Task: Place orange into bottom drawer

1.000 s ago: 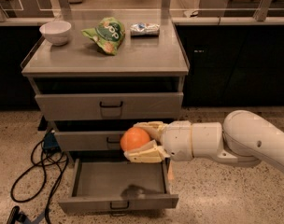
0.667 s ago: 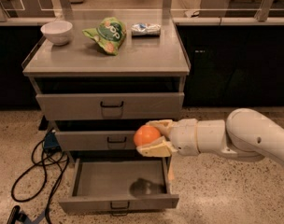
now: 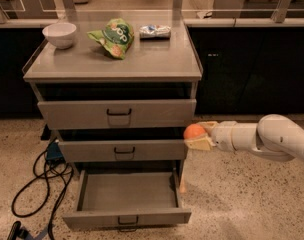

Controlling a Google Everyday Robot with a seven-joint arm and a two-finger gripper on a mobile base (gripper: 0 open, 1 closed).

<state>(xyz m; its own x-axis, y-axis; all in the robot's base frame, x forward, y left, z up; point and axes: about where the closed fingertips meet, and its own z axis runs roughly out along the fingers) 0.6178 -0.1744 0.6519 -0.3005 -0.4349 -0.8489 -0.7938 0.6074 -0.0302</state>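
Note:
The orange (image 3: pixel 193 131) is a small bright round fruit held in my gripper (image 3: pixel 199 135), whose cream fingers are shut on it from the right. The gripper sits at the right edge of the cabinet, level with the middle drawer (image 3: pixel 122 150). The bottom drawer (image 3: pixel 127 217) is pulled open below and to the left of the gripper, and its grey inside shows nothing in it. My white arm (image 3: pixel 262 138) reaches in from the right.
On the cabinet top (image 3: pixel 142 64) lie a white bowl (image 3: pixel 59 34), a green snack bag (image 3: pixel 113 36) and a small silver packet (image 3: pixel 154 31). The top drawer (image 3: pixel 117 113) is slightly open. Black cables (image 3: pixel 39 179) lie on the floor at the left.
My gripper has moved to the right with the orange, from over the open bottom drawer to the cabinet's right edge. The camera view has not shifted.

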